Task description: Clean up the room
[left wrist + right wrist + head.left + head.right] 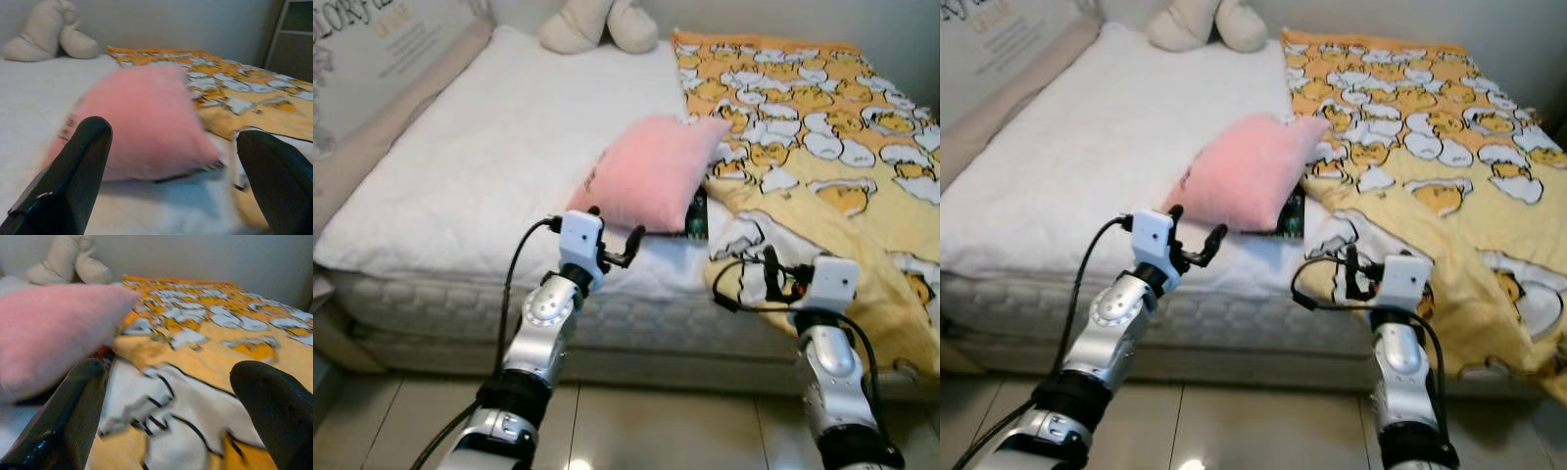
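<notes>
Left gripper [615,238]: raised at the near edge of the bed, fingers spread, holding nothing, just short of the pillow.
Right gripper [756,277]: raised over the near edge of the blanket, fingers spread, holding nothing.

Head views
Bed [480,166]: white quilted mattress, running from the near edge back to the wall.
Pillow [646,171]: pink, fluffy, lying near the middle of the bed toward the near edge, one corner touching the blanket.
Dark flat item [697,217]: partly tucked under the pillow's near corner; kind cannot be told.
Blanket [822,137]: yellow with a white and orange cartoon print, spread over the right side of the bed and hanging over the near edge.
Soft toy [597,24]: cream coloured, at the far end of the bed by the wall.
Floor [636,421]: pale glossy tiles in front of the bed.

Left wrist view
Fingers [73,171]: two black tips set wide apart, the pillow [142,122] between them and beyond.
Soft toy [44,34]: on the white mattress at the back.

Right wrist view
Fingers [73,416]: wide apart above the blanket [195,391].
Pillow [54,328]: beside the blanket, blurred.
</notes>
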You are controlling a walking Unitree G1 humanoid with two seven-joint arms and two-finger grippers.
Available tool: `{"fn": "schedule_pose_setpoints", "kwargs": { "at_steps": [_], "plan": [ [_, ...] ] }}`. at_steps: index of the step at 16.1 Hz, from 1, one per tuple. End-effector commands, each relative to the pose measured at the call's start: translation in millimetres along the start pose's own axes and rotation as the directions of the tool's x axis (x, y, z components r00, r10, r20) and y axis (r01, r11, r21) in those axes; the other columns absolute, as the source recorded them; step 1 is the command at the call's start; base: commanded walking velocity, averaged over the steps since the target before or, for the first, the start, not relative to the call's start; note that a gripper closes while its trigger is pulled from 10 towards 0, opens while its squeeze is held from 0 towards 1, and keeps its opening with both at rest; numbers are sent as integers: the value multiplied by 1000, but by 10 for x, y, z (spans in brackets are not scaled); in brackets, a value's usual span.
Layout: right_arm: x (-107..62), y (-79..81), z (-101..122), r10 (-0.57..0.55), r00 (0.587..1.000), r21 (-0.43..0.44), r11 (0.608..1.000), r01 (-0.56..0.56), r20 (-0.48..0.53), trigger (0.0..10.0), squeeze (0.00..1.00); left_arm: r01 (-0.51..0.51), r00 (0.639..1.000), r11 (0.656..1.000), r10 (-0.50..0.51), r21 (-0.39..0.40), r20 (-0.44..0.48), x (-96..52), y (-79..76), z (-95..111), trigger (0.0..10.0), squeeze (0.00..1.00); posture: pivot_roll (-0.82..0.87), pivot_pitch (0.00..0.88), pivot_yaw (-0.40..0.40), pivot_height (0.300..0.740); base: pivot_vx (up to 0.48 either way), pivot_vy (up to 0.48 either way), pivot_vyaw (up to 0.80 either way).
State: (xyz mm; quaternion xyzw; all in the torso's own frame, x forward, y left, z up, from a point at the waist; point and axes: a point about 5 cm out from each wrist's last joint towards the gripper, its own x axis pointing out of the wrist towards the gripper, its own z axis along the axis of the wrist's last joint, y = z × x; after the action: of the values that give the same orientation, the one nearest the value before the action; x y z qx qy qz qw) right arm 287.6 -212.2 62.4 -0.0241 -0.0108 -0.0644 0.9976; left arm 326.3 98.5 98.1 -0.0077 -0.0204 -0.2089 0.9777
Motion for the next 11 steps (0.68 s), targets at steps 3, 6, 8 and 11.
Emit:
{"fn": "schedule_pose_setpoints", "kwargs": {
  "at_steps": [3, 6, 8, 11],
  "plan": [
    [45, 115, 68, 28, 999, 12, 1000, -29, 34, 10000, 0, -30, 1000, 999, 30, 11, 5, 3, 105, 24, 10000, 0, -11, 0, -15, 740, 480, 0, 0],
    [149, 162, 237, 47, 995, 30, 998, -50, 84, 10000, 0, -52, 999, 999, 53, -10, 15, 34, 111, 49, 10000, 0, -12, 0, -17, 740, 455, 0, 0],
    [204, 154, 303, 48, 994, 33, 998, -52, 98, 10000, 0, -49, 999, 999, 50, -11, 21, 51, 95, 65, 10000, 0, -11, 0, -18, 740, 442, 0, 0],
    [288, 114, 401, 40, 993, 46, 998, -46, 114, 10000, 0, -49, 999, 999, 50, -8, 22, 87, 92, 80, 10000, 0, -10, 0, -25, 740, 439, 0, 0]
  ]
}}
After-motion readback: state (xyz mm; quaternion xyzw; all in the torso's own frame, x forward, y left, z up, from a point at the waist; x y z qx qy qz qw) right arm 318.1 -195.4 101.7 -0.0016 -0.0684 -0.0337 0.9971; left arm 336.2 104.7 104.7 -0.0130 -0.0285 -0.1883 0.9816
